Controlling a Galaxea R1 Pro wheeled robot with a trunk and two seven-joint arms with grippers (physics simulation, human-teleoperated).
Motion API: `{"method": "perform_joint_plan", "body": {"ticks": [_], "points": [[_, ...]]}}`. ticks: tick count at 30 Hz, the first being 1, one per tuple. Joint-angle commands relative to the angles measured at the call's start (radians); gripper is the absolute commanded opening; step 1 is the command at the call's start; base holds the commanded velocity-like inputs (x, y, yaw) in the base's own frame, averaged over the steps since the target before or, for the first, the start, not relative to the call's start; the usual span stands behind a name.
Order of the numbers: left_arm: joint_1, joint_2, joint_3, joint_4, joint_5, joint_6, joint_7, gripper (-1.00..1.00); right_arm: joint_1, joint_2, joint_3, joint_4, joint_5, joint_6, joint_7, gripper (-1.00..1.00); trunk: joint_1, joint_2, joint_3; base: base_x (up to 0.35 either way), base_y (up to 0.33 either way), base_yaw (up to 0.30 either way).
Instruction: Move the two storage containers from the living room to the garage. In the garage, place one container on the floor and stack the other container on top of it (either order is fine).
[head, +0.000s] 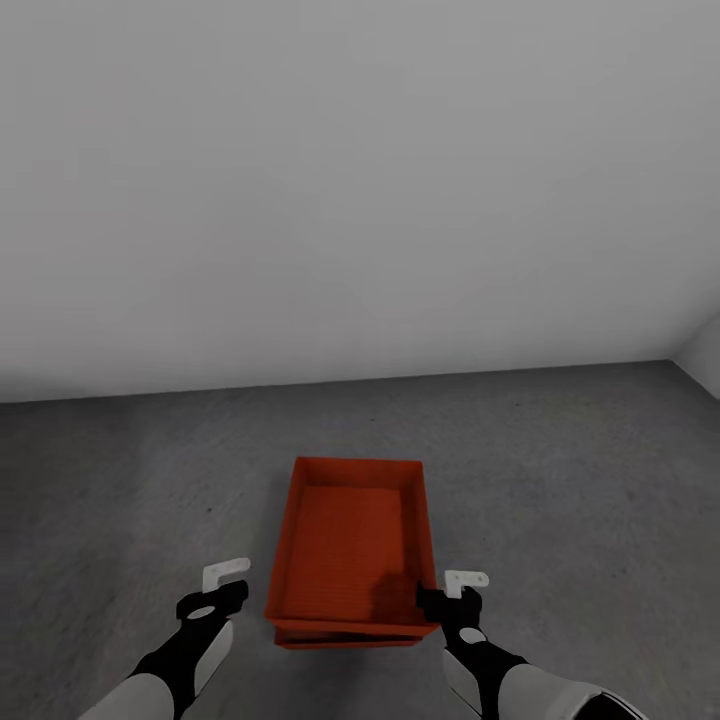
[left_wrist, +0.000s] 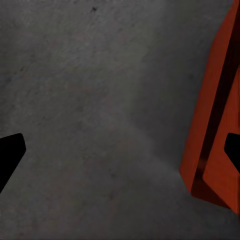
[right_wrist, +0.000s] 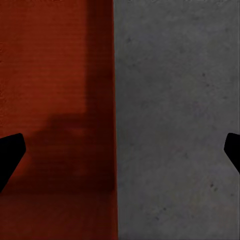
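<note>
On the grey garage floor (head: 560, 470) before a bare wall, two red bins (head: 352, 545) sit stacked, so the job looks done, with the left gripper (head: 226, 583) and right gripper (head: 452, 588) flanking them, both spread and empty

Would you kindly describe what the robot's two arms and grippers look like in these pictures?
Both arms have white forearm shells leading into black wrist sections. The left gripper and right gripper show small white bracket-shaped pieces at their tips. In both wrist views the fingertips appear as plain black wedges. No cables or markings are visible.
</note>
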Motion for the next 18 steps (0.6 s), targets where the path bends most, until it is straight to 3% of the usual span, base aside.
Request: {"method": "perform_joint_plan", "body": {"ticks": [1,18], "points": [[0.000,0.000,-0.001,-0.001,0.009,0.000,0.003,1.00,0.000,0.000,0.008,0.000,-0.007,-0.002,-0.004,1.00,-0.004,0.007,0.003,0.000,0.000,0.000],[0.000,-0.009,0.000,-0.001,0.007,-0.001,0.003,1.00,0.000,0.000,0.008,0.000,-0.007,-0.004,-0.004,1.00,-0.069,0.126,0.056,0.000,0.000,0.000]]}}
